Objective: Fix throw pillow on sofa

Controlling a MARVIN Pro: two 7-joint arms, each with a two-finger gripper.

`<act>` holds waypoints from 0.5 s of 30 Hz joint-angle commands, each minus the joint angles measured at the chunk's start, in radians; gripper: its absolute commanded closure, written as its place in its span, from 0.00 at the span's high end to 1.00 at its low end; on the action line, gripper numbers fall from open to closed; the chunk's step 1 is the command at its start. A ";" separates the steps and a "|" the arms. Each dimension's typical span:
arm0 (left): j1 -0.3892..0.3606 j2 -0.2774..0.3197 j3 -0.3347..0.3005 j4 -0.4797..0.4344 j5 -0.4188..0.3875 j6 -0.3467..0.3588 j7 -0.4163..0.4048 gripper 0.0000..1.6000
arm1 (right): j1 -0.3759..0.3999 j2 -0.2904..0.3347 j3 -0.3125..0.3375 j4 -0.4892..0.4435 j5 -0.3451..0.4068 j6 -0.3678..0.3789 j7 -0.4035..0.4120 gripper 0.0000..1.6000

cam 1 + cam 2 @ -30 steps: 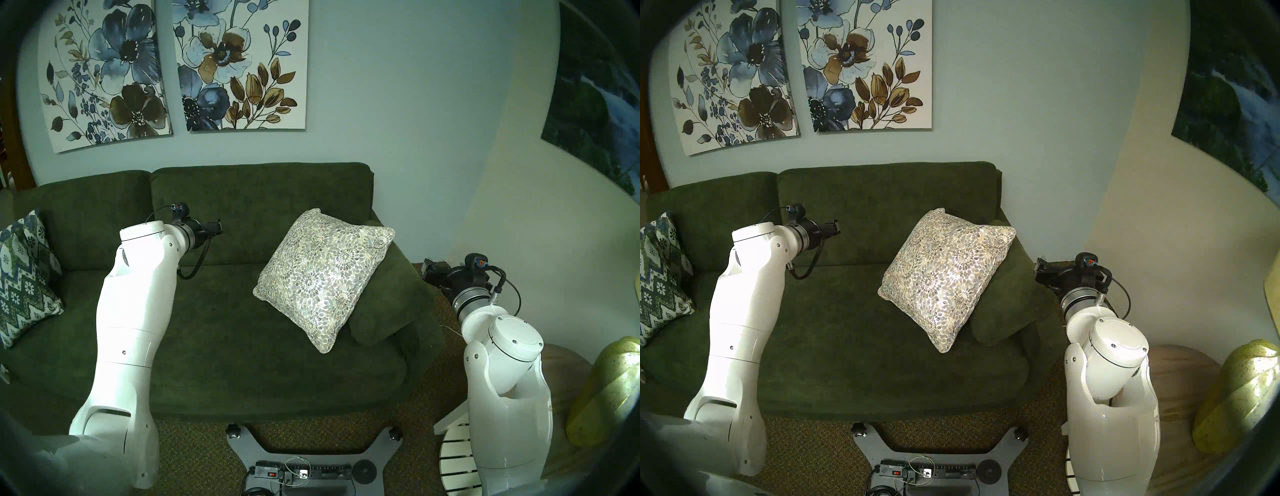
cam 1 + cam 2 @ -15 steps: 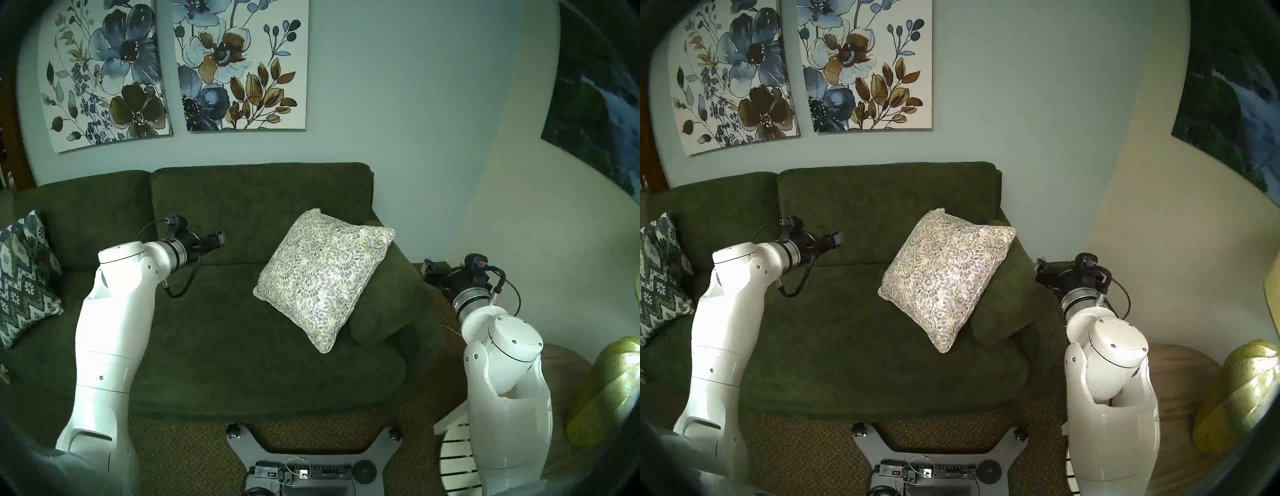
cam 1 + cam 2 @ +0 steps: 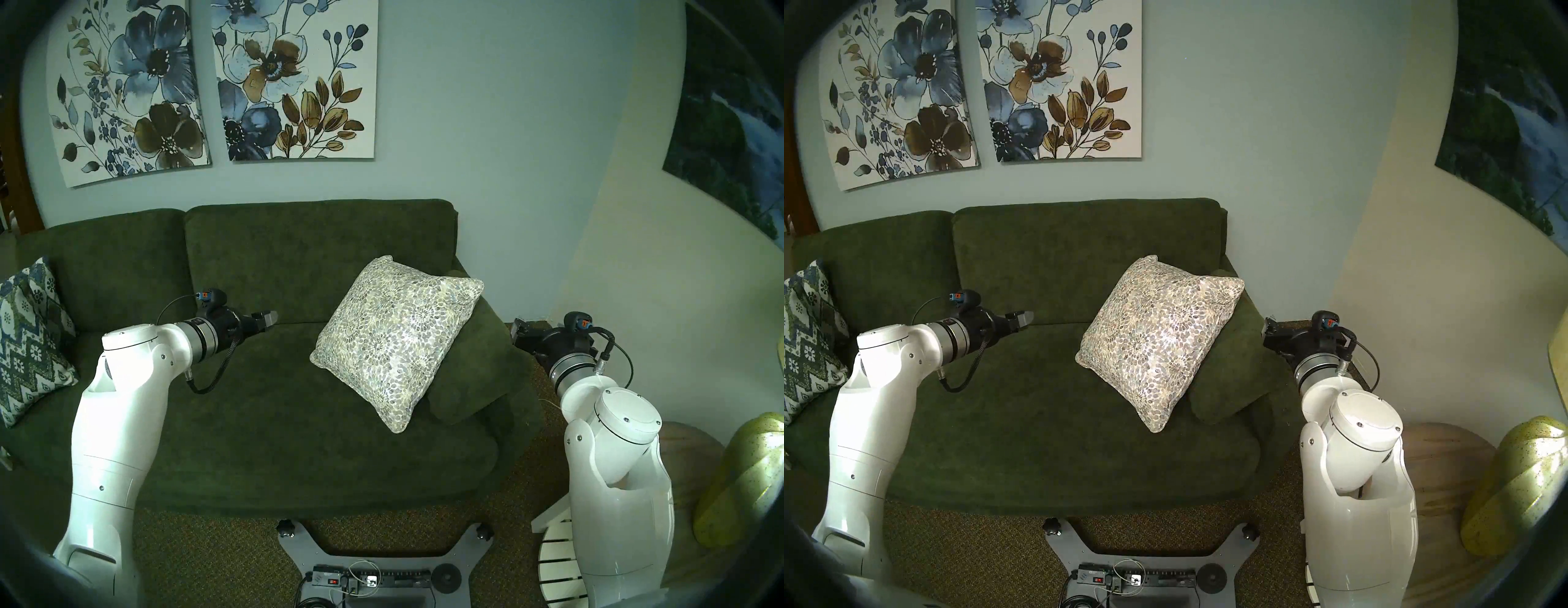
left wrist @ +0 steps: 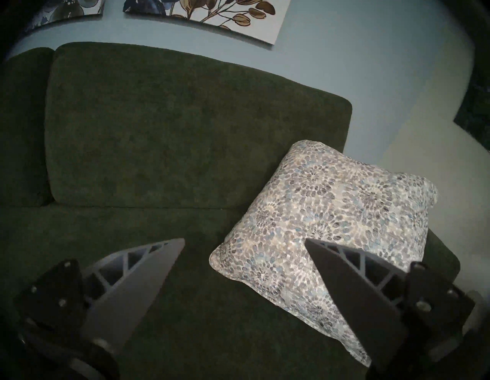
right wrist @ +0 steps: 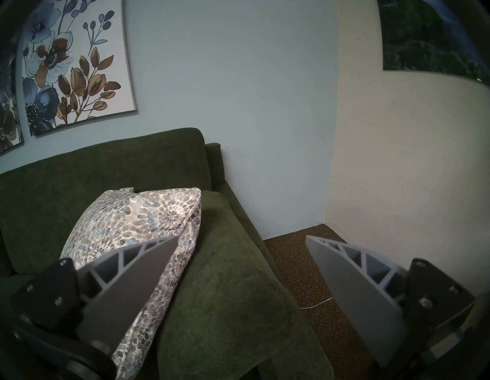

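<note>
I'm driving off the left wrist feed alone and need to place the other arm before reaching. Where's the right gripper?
Observer: The right gripper hangs open beyond the sofa's right armrest, touching nothing.
Operator: Anything else lying on the seat?
Observer: Yes, a zigzag pillow leans at the far left end.
Operator: Does the throw pillow's hidden side rest on something?
Observer: The throw pillow leans against that padded armrest.
</note>
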 commanded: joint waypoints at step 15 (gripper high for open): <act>0.118 0.136 0.028 -0.054 0.008 -0.170 -0.329 1.00 | -0.113 -0.032 -0.151 0.002 0.068 0.058 0.068 1.00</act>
